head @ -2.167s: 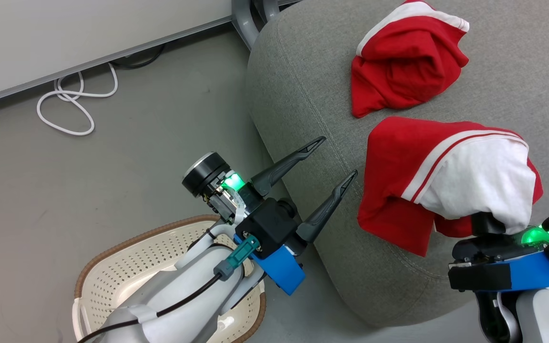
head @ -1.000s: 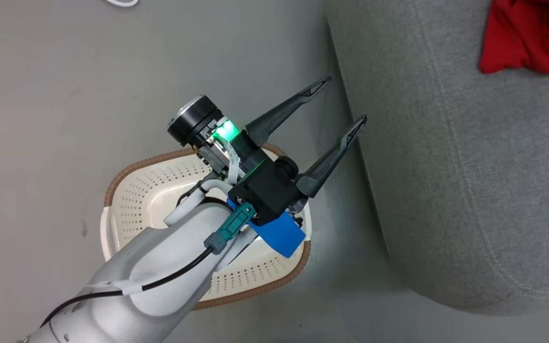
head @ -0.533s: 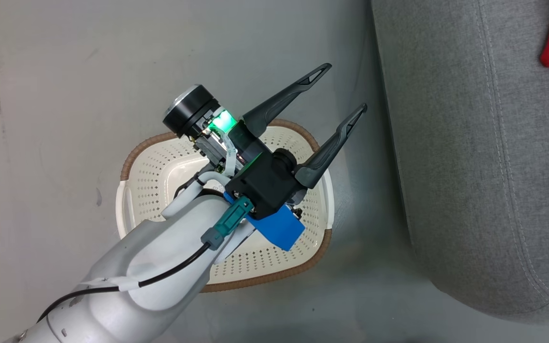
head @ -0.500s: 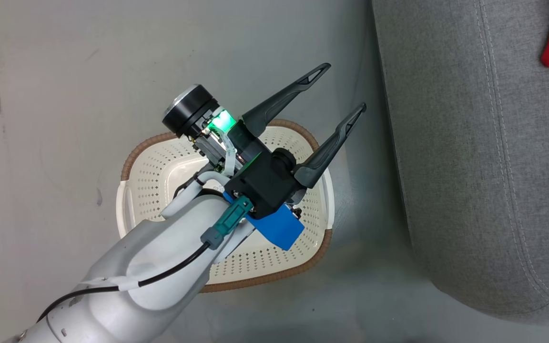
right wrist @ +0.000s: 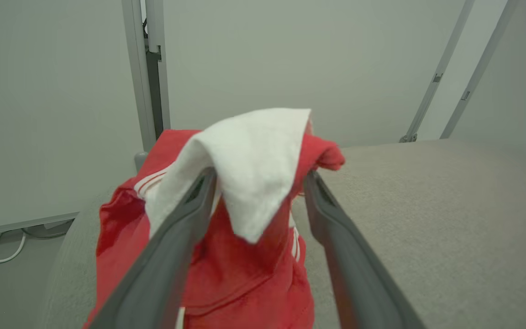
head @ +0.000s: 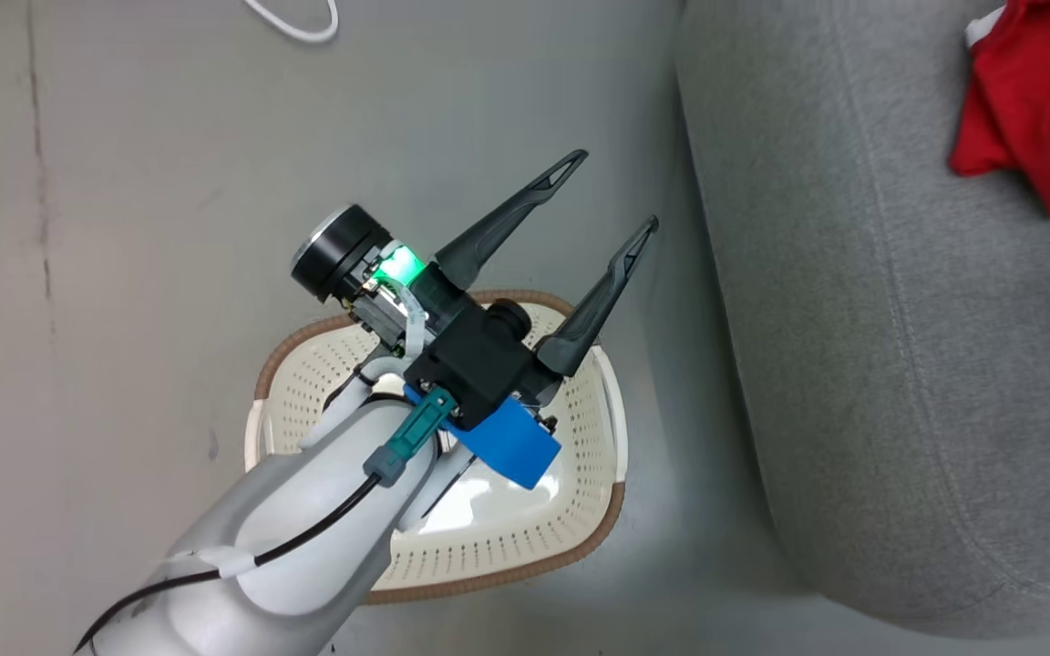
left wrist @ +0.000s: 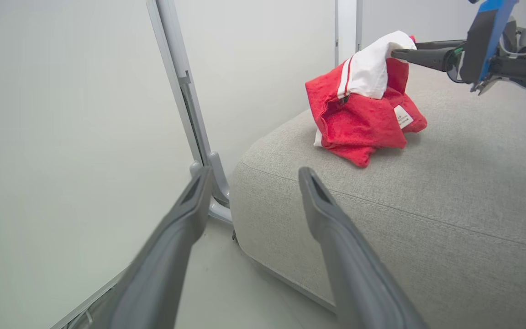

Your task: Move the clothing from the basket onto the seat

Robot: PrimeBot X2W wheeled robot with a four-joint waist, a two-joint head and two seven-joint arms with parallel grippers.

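Here the grey seat [head: 899, 364] takes up the right side, with the clothing [head: 1026, 118] heaped on its far part. The basket [head: 525, 538] sits on the floor [head: 124, 182] just left of it, beneath the left gripper [head: 616, 188], whose fingers are apart. The right gripper [right wrist: 259, 177] also has its fingers apart, with the white sleeve [right wrist: 249, 151] draped across them.

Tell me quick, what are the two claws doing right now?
Left gripper: open, empty.
Right gripper: open, clothing draped between its jaws.

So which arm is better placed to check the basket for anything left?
Left. The left gripper, open, hangs over the basket, while the right gripper is away at the seat, fingers spread around the clothing.
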